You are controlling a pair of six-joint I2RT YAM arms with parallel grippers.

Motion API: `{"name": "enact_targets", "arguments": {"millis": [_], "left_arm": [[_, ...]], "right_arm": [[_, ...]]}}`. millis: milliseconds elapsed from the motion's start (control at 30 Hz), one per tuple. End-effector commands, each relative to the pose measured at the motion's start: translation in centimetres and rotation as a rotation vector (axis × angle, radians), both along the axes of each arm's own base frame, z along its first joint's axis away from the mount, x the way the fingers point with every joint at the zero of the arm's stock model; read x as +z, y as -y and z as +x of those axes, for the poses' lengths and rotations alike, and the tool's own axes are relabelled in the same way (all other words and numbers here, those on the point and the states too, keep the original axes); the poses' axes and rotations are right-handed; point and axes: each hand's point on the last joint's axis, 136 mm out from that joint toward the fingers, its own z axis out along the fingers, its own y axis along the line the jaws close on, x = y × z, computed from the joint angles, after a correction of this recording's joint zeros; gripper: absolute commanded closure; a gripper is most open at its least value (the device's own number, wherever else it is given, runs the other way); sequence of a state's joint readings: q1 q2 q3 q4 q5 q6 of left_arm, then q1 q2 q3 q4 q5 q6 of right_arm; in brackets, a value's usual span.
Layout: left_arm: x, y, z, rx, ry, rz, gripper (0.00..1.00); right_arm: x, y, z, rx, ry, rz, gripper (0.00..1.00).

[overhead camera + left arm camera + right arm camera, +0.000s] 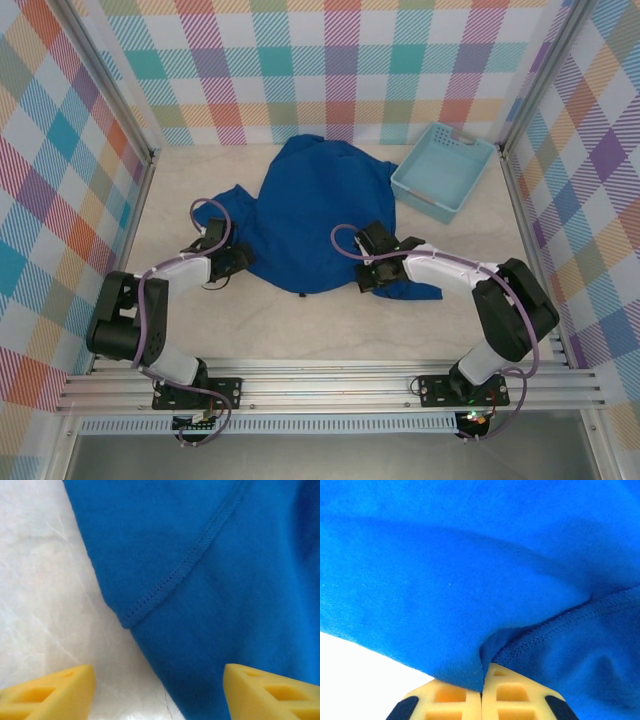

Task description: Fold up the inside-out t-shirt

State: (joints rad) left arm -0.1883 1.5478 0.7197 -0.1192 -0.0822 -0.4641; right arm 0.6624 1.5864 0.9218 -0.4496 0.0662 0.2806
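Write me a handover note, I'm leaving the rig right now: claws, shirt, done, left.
Left claw: open, straddling the edge of the royal-blue cloth t-shirt, one finger over cloth, one over the pale table.
Right claw: shut on a fold at the shirt's near right edge.
Shirt: crumpled mid-table, light-blue plastic lattice basket apart at its far right.
Done: no neat fold visible.
Left: grip with left claw, spread flat, fold.

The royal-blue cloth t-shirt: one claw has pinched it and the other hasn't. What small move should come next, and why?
Probably the left gripper should close. Its yellow fingers stand apart astride the edge of the royal-blue cloth t-shirt, one over the pale table, while the right gripper is shut on a fold of it. With both holding, the shirt could be spread.
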Motion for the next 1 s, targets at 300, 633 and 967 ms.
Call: {"name": "enact_targets", "arguments": {"millis": [300,633,967], "left_arm": [[0.5,2.0,3.5,-0.036,0.088,-0.078,1.0],[19.5,1.3,0.3,-0.017,0.58,-0.159,1.0],[32.5,-0.4,-4.4,0.01,0.865,-0.141,1.0]], "right_arm": [[6.2,0.9,0.8,0.007,0.153,0.046,0.97],[18.2,0.3,-1.0,0.095,0.391,0.282,0.99],[28.4,2.5,-2.2,0.115,0.628,0.323,1.0]]}}
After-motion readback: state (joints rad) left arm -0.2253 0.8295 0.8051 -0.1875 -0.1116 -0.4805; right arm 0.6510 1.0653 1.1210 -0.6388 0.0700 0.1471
